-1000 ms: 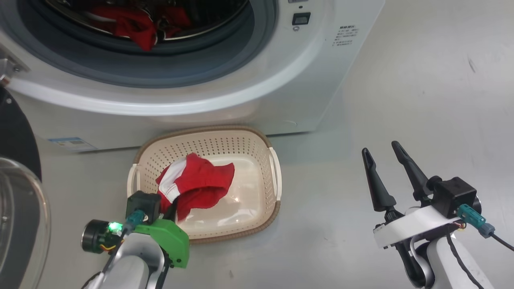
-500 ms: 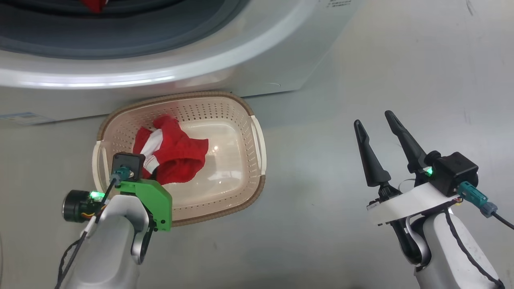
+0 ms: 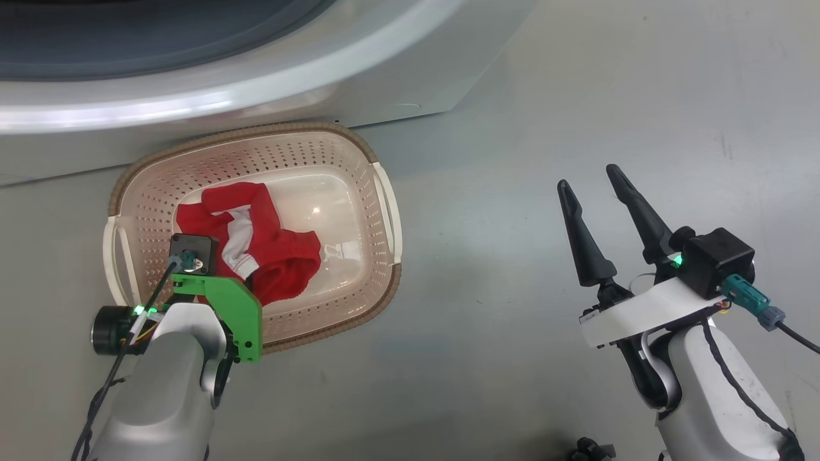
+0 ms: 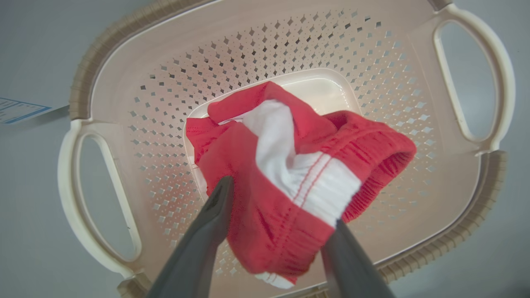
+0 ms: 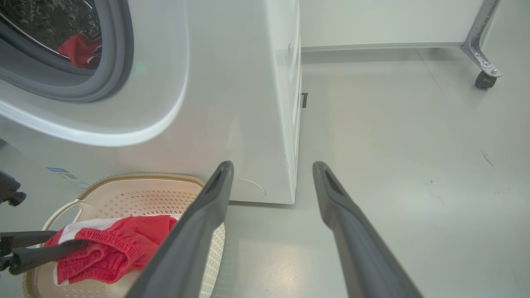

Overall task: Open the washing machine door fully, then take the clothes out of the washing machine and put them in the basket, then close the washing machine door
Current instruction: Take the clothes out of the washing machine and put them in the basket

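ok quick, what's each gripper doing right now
left gripper: open, red garment between its fingers, in the basket
right gripper: open, empty

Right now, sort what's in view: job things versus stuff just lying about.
Job: washing machine; red clothes in its drum; red garment in the basket.
Lying about: wheeled metal frame leg.

Head camera looked steeply down on the basket [image 3: 288, 153]. Left wrist camera faced it closely beyond the left gripper [image 4: 281, 203]; right wrist camera saw it farther off (lower left of the right gripper [image 5: 272, 165]).
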You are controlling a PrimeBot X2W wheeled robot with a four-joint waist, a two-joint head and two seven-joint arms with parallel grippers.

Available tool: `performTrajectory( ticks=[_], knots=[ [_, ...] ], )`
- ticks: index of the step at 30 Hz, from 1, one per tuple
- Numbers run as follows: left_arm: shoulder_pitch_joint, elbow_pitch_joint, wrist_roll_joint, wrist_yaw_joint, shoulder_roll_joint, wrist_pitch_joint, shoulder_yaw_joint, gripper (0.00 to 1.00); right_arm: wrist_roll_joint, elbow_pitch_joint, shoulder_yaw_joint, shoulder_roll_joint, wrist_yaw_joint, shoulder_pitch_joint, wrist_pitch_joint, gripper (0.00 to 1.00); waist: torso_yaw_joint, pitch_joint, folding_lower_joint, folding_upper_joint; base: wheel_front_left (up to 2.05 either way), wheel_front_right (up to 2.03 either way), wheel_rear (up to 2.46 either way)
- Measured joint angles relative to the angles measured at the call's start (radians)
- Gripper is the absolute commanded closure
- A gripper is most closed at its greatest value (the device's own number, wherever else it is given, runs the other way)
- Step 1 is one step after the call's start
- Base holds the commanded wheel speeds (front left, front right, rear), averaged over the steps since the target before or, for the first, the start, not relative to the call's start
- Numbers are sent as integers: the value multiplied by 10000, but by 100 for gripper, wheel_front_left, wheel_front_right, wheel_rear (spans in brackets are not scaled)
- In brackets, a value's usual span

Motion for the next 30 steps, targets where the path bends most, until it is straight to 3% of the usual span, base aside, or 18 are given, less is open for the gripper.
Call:
performTrajectory(
  ticks=[6,15,26,30],
  knots=[
    [-182,412,104,-17,-15,-320,-173,0,17,251,-23,-13,25,-9,-77,0,-15,-174,0,0,0,0,0],
    [-216,633,100,-104,-58,-1611,-161,0,63,629,-48,-50,33,-8,-174,0,132,-706,0,0,0,0,0],
    [15,201,69,-2,-98,-3411,100,0,63,928,-307,-153,29,87,-251,0,379,-1532,0,0,0,0,0],
    [222,-105,69,73,-109,-3611,132,0,63,1037,-408,-215,-8,237,-255,0,519,-1918,0,0,0,0,0]
  ],
)
